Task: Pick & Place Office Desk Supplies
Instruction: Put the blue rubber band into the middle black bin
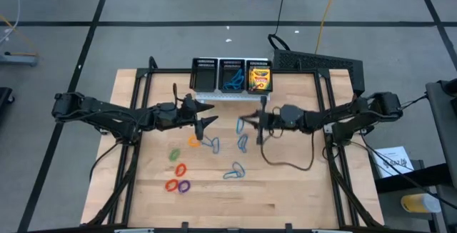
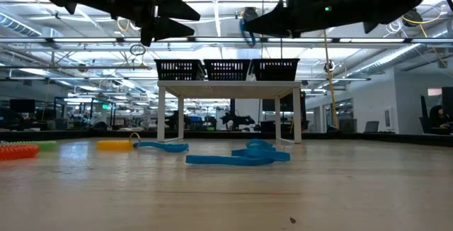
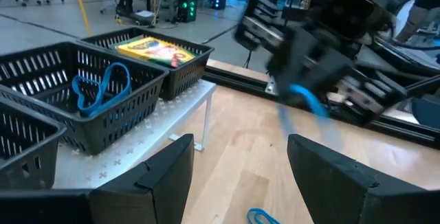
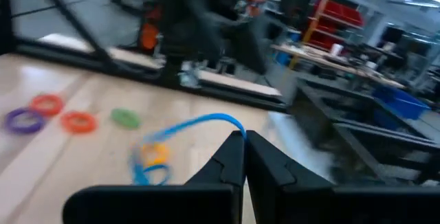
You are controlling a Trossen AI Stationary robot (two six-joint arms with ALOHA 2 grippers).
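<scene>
1. Right wrist view shows a thin blue loop point(image 4: 199, 124) pinched between the fully closed fingers of the right gripper point(image 4: 245, 141); it arcs out from the fingertips and hangs clear of the wood. In the high view the same loop point(image 1: 240, 124) sits at the gripper's tip, near the table's middle.
2. The loop looks light, thin and floppy. It will probably sag and swing when carried, so a pinch on a single strand, as here, seems enough; a firm squeeze is unlikely to harm it.
3. More blue loops point(image 1: 234, 171) lie flat on the table point(image 1: 300, 197), with an orange loop point(image 1: 193, 141), a green loop point(image 1: 174, 153) and red point(image 1: 171, 185) and purple point(image 1: 184, 186) ones towards the left. Lying so flat, they would likely need one finger slid under an edge.
4. The black mesh organiser point(image 1: 230, 76) stands on a small white stand at the far edge. Its middle compartment holds blue loops point(image 3: 100, 90), its right compartment a crayon box point(image 1: 259, 78); this looks stiff and best taken across the narrow sides.
5. The left gripper point(image 1: 207, 122) hovers with fingers spread wide and empty, just beside the right one.
</scene>
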